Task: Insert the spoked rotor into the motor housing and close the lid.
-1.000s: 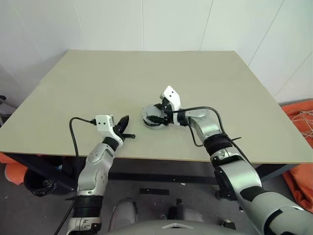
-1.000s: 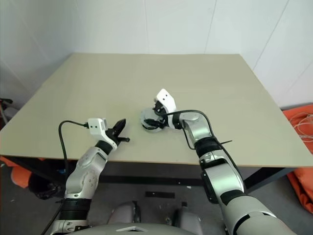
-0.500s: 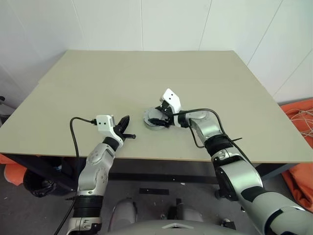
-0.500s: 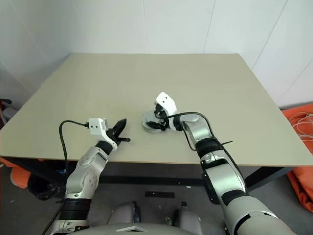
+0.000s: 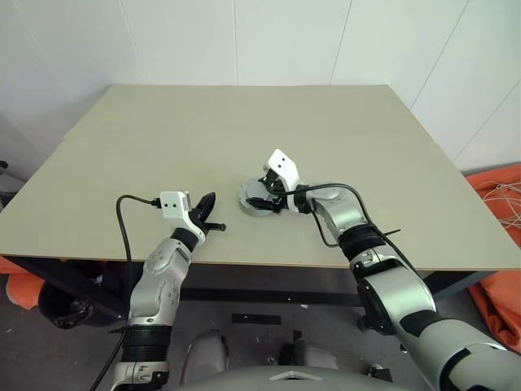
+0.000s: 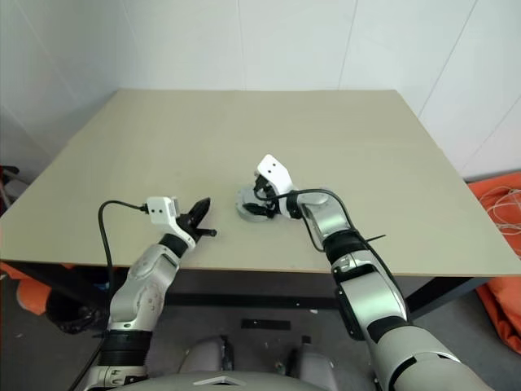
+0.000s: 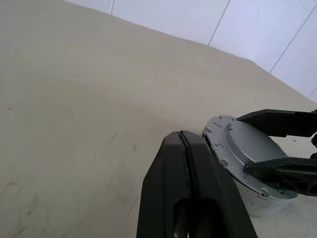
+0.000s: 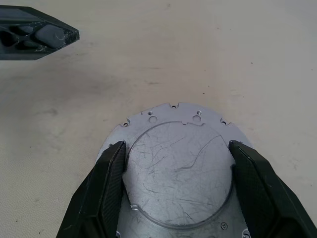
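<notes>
- The motor housing (image 5: 259, 198), a short round silver metal cup, sits on the beige rectangular table (image 5: 163, 147) a little toward the near edge, close to the middle of its width.
- I see the lid (image 8: 179, 166), a flat grey scratched metal disc with small holes round its scalloped rim, lying on top of the housing and covering it; the windings and the spoked rotor are hidden from me.
- My right gripper (image 8: 178, 163) reaches in from the right with its two black fingers (image 8: 106, 183) spread wide, one on each side of the raised round centre of the lid. They sit against or just beside that raised edge; I cannot tell whether they press on it.
- My left gripper (image 5: 208, 216) has its black fingers pinched together on nothing. It hangs over the table near the front edge, to the left of the housing and apart from it, pointing toward the far side, past the left of the housing.
- In the left wrist view the closed fingers (image 7: 188, 198) overlap the lid's left rim, with no clear strip of tabletop between.
- Room: the far half of the table and both its side stretches are bare, so I have wide space behind and to either side of the housing. The strip between housing and near edge is narrower.
- Beyond the right edge an orange fabric heap (image 5: 498, 244) lies on the floor, well away from the work.
</notes>
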